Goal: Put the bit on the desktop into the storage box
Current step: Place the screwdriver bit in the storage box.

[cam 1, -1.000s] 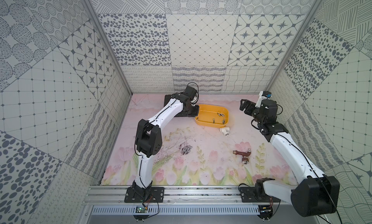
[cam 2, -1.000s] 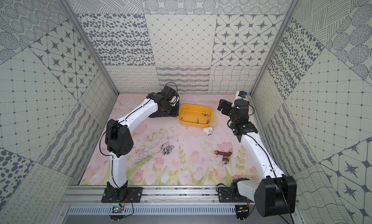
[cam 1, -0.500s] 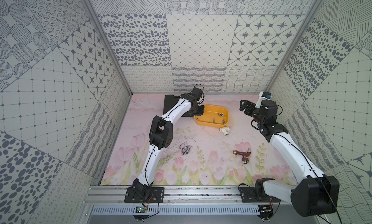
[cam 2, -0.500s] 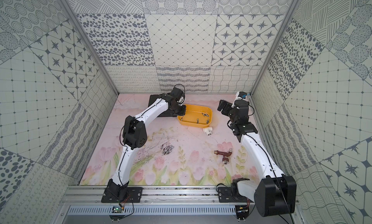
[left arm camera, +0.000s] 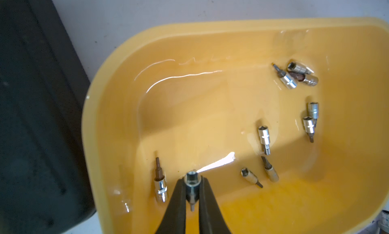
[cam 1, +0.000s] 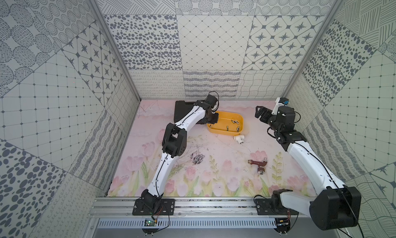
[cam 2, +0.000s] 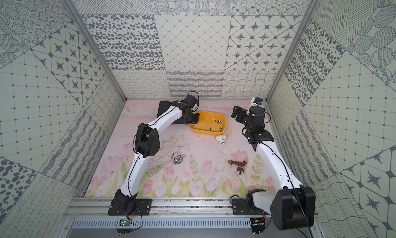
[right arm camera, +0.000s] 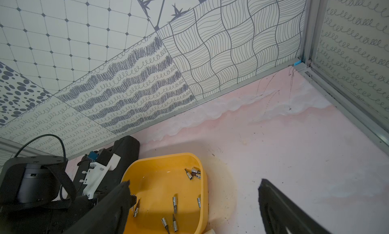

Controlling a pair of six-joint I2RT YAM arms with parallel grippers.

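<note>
- Yellow storage box [cam 1: 225, 132] held several bits [left arm camera: 264, 138] on its floor.
- Left jaws pinched one more bit [left arm camera: 191, 194] over the box's inside, not yet let go.
- Small heap of bits [cam 1: 198, 158] lay on the worktop [cam 1: 225, 177], well apart from the box; work remained, I judged.
- Right jaws stood wide and empty beside the box.

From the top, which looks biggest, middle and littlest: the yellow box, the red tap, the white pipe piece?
Largest: yellow storage box.
Then red tap.
Smallest: white pipe piece, though it sits farther back.
</note>
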